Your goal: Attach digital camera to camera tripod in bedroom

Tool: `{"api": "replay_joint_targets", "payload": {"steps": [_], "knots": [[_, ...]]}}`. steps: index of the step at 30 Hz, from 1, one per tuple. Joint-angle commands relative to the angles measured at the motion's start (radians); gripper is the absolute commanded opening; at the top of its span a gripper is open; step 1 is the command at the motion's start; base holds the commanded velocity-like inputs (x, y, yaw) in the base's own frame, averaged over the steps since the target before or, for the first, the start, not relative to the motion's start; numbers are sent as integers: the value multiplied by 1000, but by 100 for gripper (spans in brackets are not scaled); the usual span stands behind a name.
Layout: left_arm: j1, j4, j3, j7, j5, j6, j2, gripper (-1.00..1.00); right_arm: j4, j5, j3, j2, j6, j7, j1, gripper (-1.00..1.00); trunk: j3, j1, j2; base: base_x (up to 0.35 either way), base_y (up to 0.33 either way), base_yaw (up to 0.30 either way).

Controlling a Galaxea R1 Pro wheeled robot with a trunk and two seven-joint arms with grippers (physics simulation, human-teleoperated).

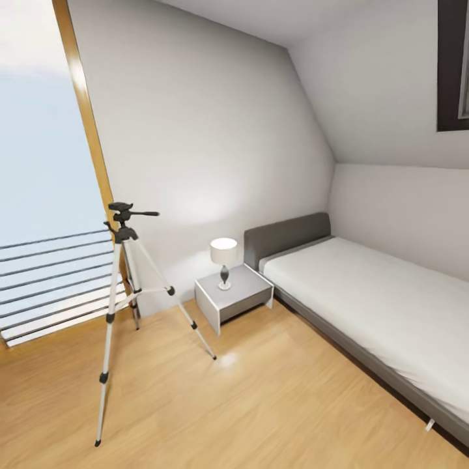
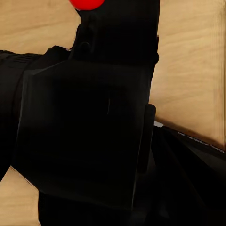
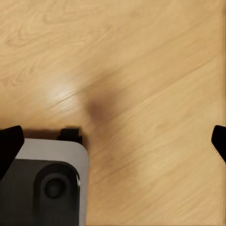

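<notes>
While the camera tripod point(image 1: 124, 286) stands at left on the wood floor point(image 1: 260, 404), light-legged and likely tippy, the digital camera point(image 2: 89, 127), rigid, sits close against the left wrist lens, apparently held though jaw state unclear; right gripper point(image 3: 113, 141) jaws spread, empty.

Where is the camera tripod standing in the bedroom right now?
In the head view the camera tripod stands on the wood floor at the left, in front of the big window, with the nightstand and its lamp to its right.
</notes>
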State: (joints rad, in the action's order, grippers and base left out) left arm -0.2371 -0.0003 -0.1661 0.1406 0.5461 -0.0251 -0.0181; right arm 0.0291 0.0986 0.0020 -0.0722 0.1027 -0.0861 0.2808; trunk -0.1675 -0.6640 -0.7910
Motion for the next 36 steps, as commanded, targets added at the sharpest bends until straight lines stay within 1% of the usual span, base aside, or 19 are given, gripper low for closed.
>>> {"api": "replay_joint_targets", "payload": {"steps": [1, 11, 36], "knots": [[-1, 0, -9, 2, 8, -2, 0, -100, 3, 10, 0, 0, 5, -4, 1, 100, -1, -1, -1, 303, -133, 0], [-1, 0, -9, 2, 8, -2, 1, -100, 3, 10, 0, -2, 5, -4, 1, 100, -1, -1, -1, 305, -113, 0], [-1, 0, -9, 2, 8, -1, 2, -100, 3, 12, 0, -1, -4, 1, 1, 100, -1, -1, -1, 322, -5, 0]]}}
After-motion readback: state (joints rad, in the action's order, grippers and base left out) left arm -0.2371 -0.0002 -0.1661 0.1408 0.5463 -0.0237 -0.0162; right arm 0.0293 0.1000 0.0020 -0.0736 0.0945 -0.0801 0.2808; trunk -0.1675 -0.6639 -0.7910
